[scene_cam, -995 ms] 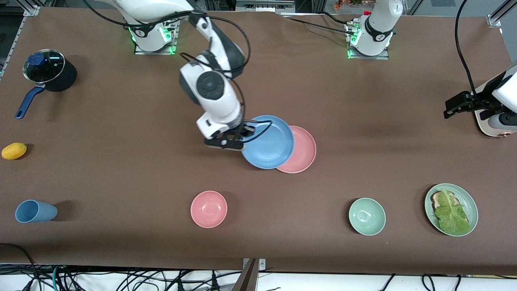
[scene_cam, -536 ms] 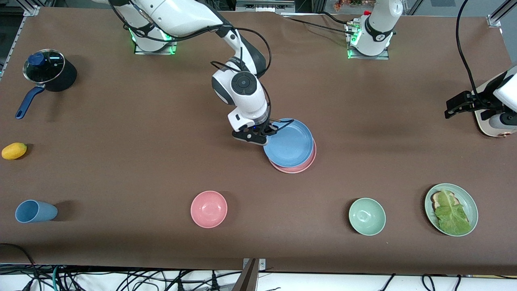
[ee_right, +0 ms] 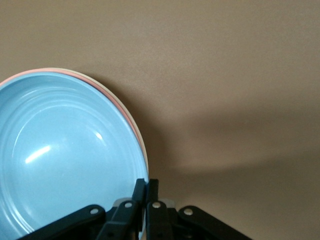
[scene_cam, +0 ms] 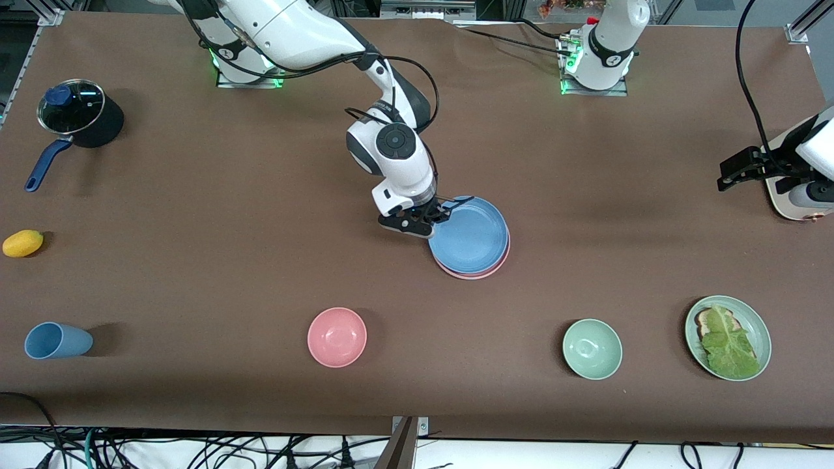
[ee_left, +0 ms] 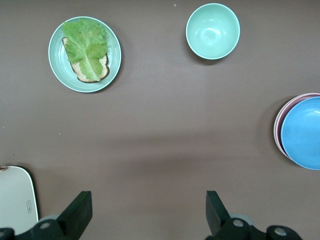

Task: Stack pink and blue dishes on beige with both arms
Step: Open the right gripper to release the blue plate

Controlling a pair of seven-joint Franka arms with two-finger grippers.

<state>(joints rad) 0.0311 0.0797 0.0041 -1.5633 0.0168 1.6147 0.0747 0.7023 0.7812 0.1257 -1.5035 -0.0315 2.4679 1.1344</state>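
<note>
- Fingers of the right gripper (scene_cam: pixel 435 220) are pinched shut on the rim of the blue plate (scene_cam: pixel 470 236), the edge clamped between them in the right wrist view (ee_right: pixel 145 192); a second ago the same grip held the plate off toward the right arm's end of the table, only partly over the pink one
- Blue plate now lies almost squarely over the pink plate (scene_cam: pixel 475 273), of which only a thin crescent shows on the side nearer the front camera; half a second ago that crescent was a little wider
- Beige plate (ee_right: pixel 142 145) shows only as a pale sliver under the pink rim (ee_right: pixel 107 92) in the right wrist view; the stack sits mid-table and has not shifted
- Left gripper (ee_left: pixel 149 212) has its fingers spread wide with nothing between them; the left arm waits at its own end of the table, unmoved over the last second
- Pink bowl (scene_cam: pixel 337 337), green bowl (scene_cam: pixel 591 348), lettuce plate (scene_cam: pixel 728 337), blue cup (scene_cam: pixel 57 340), lemon (scene_cam: pixel 23 243) and pot (scene_cam: pixel 79 121) are all unchanged
</note>
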